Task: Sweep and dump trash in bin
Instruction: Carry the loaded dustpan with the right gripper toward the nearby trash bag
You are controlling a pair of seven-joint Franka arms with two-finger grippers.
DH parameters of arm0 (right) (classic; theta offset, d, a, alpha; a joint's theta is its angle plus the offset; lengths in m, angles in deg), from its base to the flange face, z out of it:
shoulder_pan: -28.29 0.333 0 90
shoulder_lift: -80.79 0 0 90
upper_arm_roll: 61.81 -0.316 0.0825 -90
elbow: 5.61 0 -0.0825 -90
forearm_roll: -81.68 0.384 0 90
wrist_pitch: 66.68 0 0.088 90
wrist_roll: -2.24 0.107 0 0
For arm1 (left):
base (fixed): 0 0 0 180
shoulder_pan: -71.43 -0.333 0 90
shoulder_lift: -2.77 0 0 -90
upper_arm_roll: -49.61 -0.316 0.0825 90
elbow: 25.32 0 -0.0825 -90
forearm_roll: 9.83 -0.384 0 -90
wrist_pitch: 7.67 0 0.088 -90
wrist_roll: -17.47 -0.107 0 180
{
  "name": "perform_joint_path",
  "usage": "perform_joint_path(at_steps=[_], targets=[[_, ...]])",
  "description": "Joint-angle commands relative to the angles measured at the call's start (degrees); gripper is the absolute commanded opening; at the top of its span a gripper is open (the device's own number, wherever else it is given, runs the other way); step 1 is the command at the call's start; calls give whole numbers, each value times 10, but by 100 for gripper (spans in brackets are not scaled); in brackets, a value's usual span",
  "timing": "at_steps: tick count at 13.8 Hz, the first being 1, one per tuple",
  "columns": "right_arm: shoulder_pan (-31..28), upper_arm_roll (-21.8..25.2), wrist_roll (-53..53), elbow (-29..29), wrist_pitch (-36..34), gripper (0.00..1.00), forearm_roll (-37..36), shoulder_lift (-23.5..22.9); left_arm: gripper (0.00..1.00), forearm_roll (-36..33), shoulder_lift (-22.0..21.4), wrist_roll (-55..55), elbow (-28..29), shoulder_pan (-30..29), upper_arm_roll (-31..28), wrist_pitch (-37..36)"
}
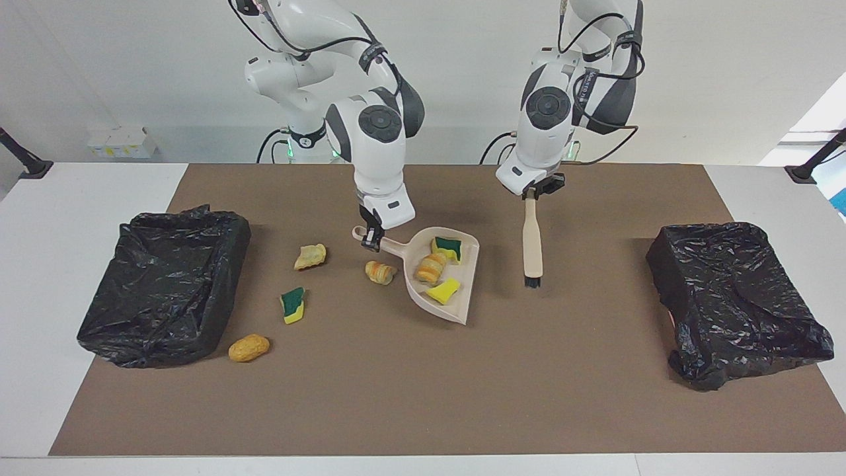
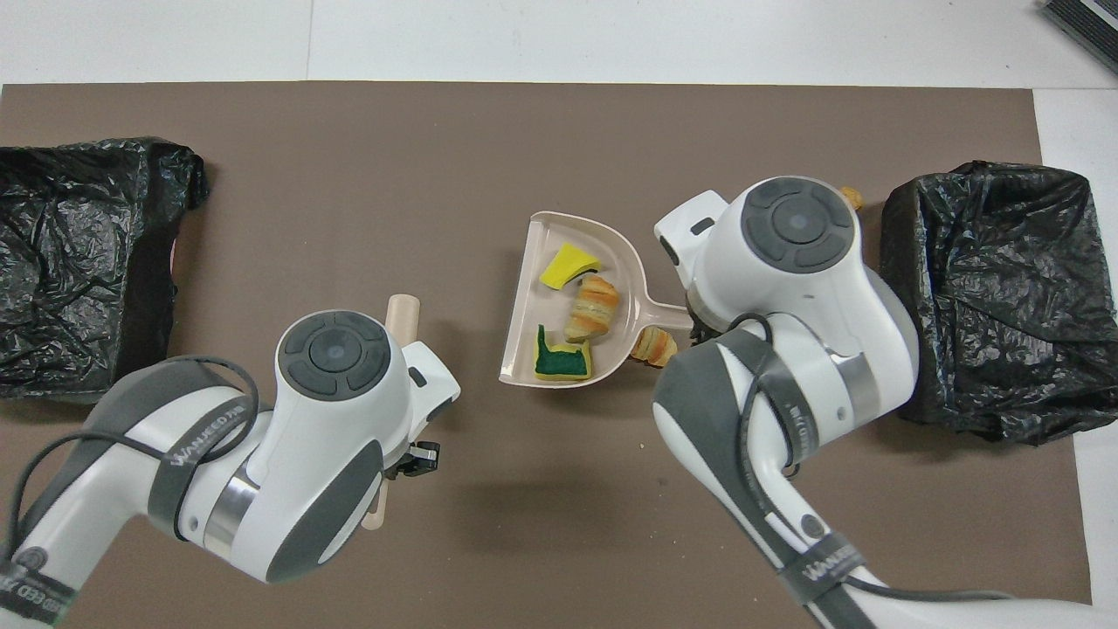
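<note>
Two arms carry the only writing I can make out: a grey band on each forearm, which looks like "WANJEED" in the overhead view, though I would not swear to every letter.

Up in the air, the left gripper (image 1: 532, 192) has its jaws closed on the handle of the beige brush (image 1: 531, 241), which is held roughly level with its dark bristles well above the brown mat (image 1: 410, 383). The right gripper (image 1: 372, 239) has its jaws pinched tight on the handle of the beige dustpan (image 1: 456, 301), which is tilted, its open lip toward the left arm's end of the table.

Of the trash, three pieces lie in the pan: a green-and-yellow sponge scrap (image 1: 447, 247), a striped pastry lump (image 1: 429, 267) and a yellow sponge piece (image 1: 443, 290). Another striped lump (image 1: 381, 272) sits on the mat just beside the pan's handle. Toward the right arm's end lie a pale crumpled piece (image 1: 310, 256), a green-and-yellow scrap (image 1: 291, 304) and a tan lump (image 1: 249, 348), near the black-bagged bin (image 1: 165, 284). A second bagged bin (image 1: 733, 297) stands at the left arm's end.
</note>
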Motion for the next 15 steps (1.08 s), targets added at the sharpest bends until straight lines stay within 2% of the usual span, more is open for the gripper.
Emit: perform_joint_path(at_steps=[1, 6, 8, 10, 15], targets=[[-47, -4, -87, 34, -38, 0, 21, 3, 0, 33, -56, 8, 80, 30, -8, 51], [-140, -3, -221, 73, -84, 0, 22, 2, 0, 101, -112, 50, 163, 104, -8, 105], [-175, -3, -246, 75, -91, 0, 24, 4, 0, 111, -125, 93, 190, 135, -7, 129], [-212, -2, -260, 81, -98, 0, 50, 6, 0, 129, -140, 123, 211, 142, -7, 137], [-293, 1, -360, 76, -102, 0, 48, 14, 0, 148, -138, 145, 250, 171, -7, 183]])
